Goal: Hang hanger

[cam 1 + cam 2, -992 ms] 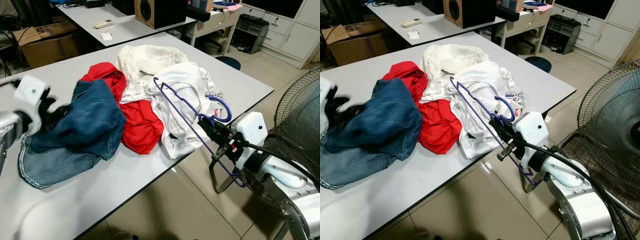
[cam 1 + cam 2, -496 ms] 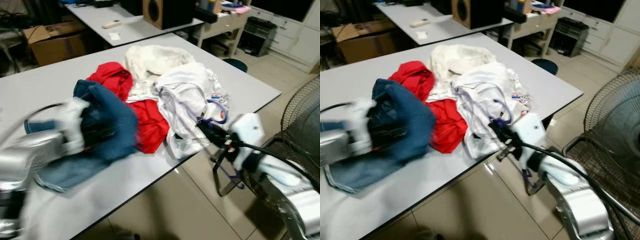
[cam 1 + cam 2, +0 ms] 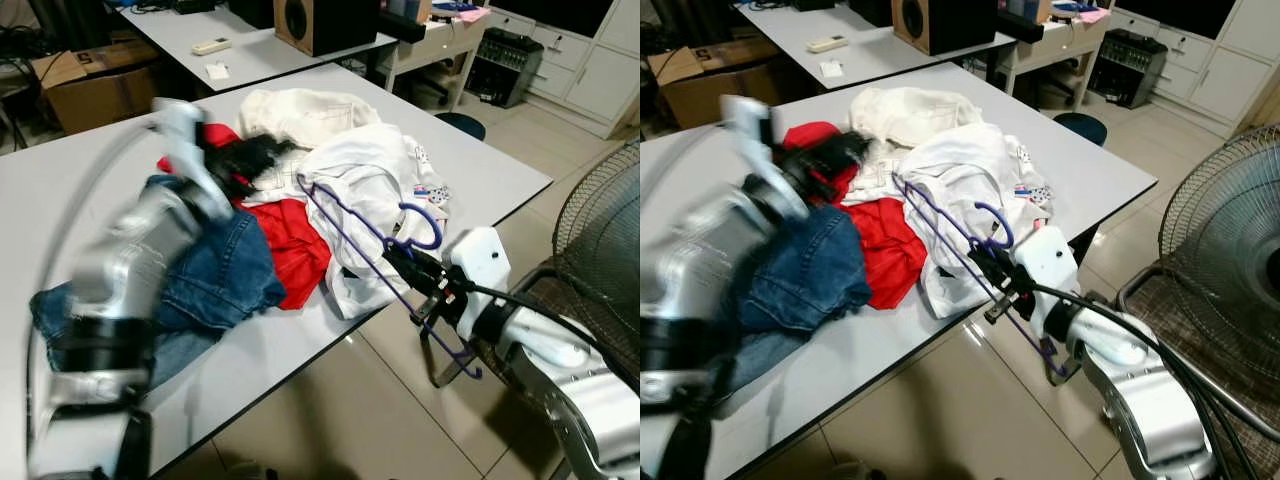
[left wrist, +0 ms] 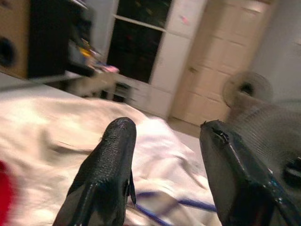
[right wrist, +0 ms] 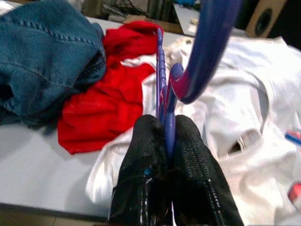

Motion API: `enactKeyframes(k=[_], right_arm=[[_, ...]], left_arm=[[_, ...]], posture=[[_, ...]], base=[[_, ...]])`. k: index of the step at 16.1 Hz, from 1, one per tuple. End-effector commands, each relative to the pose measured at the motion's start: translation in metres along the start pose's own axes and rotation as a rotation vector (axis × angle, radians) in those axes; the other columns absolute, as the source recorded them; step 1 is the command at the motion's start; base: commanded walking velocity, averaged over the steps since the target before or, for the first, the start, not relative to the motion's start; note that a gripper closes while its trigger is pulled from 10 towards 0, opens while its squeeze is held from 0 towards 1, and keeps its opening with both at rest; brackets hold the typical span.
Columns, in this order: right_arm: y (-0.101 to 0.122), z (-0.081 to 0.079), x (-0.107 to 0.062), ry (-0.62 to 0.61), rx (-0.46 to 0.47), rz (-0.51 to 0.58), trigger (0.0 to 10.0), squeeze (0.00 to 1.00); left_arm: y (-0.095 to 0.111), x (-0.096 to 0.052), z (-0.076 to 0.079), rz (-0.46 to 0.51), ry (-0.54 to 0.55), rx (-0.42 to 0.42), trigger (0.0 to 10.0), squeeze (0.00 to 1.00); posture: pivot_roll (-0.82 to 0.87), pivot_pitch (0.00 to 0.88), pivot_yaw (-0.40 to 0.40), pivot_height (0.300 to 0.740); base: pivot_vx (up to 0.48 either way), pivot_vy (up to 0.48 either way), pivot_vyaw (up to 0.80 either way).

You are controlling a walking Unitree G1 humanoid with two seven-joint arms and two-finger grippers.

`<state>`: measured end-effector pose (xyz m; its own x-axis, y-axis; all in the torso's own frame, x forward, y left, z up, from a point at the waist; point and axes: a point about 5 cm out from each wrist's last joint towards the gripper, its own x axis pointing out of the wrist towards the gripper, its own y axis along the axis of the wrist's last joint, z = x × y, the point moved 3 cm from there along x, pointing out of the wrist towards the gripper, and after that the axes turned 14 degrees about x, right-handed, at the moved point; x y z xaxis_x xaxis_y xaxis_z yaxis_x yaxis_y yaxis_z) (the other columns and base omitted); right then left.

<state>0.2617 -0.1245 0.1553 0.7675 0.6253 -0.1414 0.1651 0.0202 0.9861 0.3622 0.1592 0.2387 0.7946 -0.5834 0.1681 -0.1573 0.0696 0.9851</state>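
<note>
The thin purple plastic clothes hanger (image 3: 370, 235) is pinched at its neck, just below the hook, by the right gripper (image 3: 408, 268), whose 2 black fingers (image 5: 141, 188) are pressed together on the purple bar. The hanger is held off the edge of the grey tabletop (image 3: 480, 170), its triangle slanting up over the crumpled white shirt (image 3: 365, 185) and its lower end hanging toward the floor.

It looks light, stiff and a little springy, with a smooth bar that could twist or slide in a narrow pinch; the neck is probably the steadiest hold, leaving the hook free.

The left gripper (image 4: 164, 165), blurred and with its fingers spread, reaches over the pile near the red garment (image 3: 290, 245) and blue jeans (image 3: 215, 285).
</note>
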Motion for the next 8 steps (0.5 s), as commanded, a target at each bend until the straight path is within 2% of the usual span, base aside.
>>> enactKeyframes(k=[1,2,3,4,5,6,7,8], right_arm=[[0.005,0.003,-0.005,-0.025,-0.002,0.017,10.0,0.0],[0.004,0.003,-0.008,-0.031,0.001,0.017,10.0,0.0],[0.004,0.003,-0.01,-0.032,0.003,0.017,10.0,0.0],[0.003,0.002,-0.011,-0.031,0.003,0.016,10.0,0.0],[0.003,0.002,-0.011,-0.029,0.003,0.016,10.0,0.0],[0.003,-0.001,-0.013,-0.017,0.003,0.015,10.0,0.0],[0.003,-0.001,-0.014,-0.014,0.003,0.014,10.0,0.0],[0.003,-0.002,-0.014,-0.008,0.004,0.012,10.0,0.0]], left_arm=[[0.008,-0.005,-0.011,0.018,0.023,0.012,10.0,0.0],[0.006,-0.016,-0.025,-0.049,0.046,0.09,10.0,0.0],[-0.002,-0.028,-0.036,-0.14,0.048,0.173,10.0,0.16],[-0.006,-0.033,-0.039,-0.179,0.04,0.205,10.0,0.16],[-0.015,-0.041,-0.042,-0.247,0.028,0.247,10.0,1.0],[-0.034,-0.072,-0.052,-0.398,-0.032,0.388,10.0,1.0],[-0.037,-0.081,-0.052,-0.427,-0.068,0.401,10.0,1.0],[-0.037,-0.093,-0.046,-0.439,-0.156,0.38,10.0,1.0]], posture=[[0.0,0.0,0.021,0.74],[0.0,0.0,0.025,0.74],[-0.01,0.0,0.027,0.74],[-0.01,0.0,0.027,0.74],[-0.01,0.0,0.027,0.74],[-0.01,0.0,0.025,0.74],[0.0,0.0,0.02,0.74],[0.0,0.0,0.017,0.74]], base=[[0.0,0.0,0.0],[0.0,0.0,0.0],[0.0,0.0,0.0],[0.0,0.0,0.0],[0.0,0.0,0.0],[0.0,0.0,0.0],[0.0,0.0,0.0],[0.0,0.0,0.0]])
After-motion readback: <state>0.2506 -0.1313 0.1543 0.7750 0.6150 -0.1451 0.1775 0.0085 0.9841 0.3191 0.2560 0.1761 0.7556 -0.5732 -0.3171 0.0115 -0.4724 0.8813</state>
